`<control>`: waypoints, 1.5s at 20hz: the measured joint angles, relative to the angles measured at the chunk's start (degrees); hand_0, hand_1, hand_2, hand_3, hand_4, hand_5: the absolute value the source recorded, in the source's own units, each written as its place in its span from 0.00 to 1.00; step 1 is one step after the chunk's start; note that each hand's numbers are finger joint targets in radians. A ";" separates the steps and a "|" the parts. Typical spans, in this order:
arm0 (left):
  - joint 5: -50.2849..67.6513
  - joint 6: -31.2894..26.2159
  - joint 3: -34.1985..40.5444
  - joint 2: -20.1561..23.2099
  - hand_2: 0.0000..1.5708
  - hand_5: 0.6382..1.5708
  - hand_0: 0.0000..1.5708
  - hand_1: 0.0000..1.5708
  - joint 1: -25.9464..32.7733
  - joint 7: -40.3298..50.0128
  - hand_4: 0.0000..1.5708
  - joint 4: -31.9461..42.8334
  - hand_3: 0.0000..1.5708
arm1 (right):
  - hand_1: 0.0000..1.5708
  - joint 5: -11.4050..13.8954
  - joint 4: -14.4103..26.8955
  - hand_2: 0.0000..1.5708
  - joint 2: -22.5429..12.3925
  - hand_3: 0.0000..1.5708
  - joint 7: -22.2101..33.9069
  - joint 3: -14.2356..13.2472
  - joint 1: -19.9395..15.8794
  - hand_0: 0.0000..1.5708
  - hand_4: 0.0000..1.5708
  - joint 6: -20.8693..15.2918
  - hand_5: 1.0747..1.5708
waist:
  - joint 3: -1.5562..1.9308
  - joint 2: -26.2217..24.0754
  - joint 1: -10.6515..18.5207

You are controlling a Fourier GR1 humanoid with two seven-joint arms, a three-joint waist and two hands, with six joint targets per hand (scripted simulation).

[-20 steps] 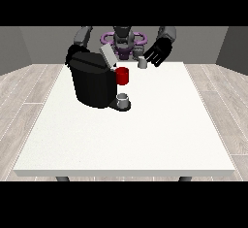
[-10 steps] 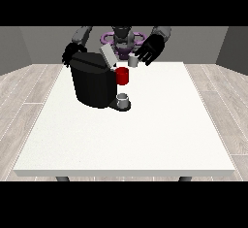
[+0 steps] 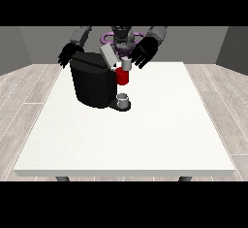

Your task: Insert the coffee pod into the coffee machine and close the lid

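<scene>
The black coffee machine [image 3: 94, 84] stands on the table's far left part. Its grey lid [image 3: 107, 55] is tilted up and open, and a red part [image 3: 122, 76] shows on its front. A small grey cup [image 3: 124, 98] sits on its drip tray. The hand at the view's right [image 3: 144, 52] holds the grey coffee pod [image 3: 127, 64] just above the red part, close beside the raised lid. The hand at the view's left [image 3: 69, 55] hovers by the machine's far upper corner.
The white table [image 3: 160, 125] stretches wide towards the camera and to the view's right. The robot's torso [image 3: 121, 35] rises behind the machine at the far edge.
The hand at the view's right has carried the pod towards the view's left, from beside the machine to just over its red front. The other hand has shifted slightly.
</scene>
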 measured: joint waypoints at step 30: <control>-2.28 -0.40 -0.40 -2.22 0.80 1.00 0.78 0.78 -1.87 -0.39 0.30 2.50 0.73 | 0.00 -1.50 -1.20 0.00 -0.43 0.00 -0.24 -1.35 0.30 0.00 0.28 -0.71 1.00 | 0.07 2.20 0.33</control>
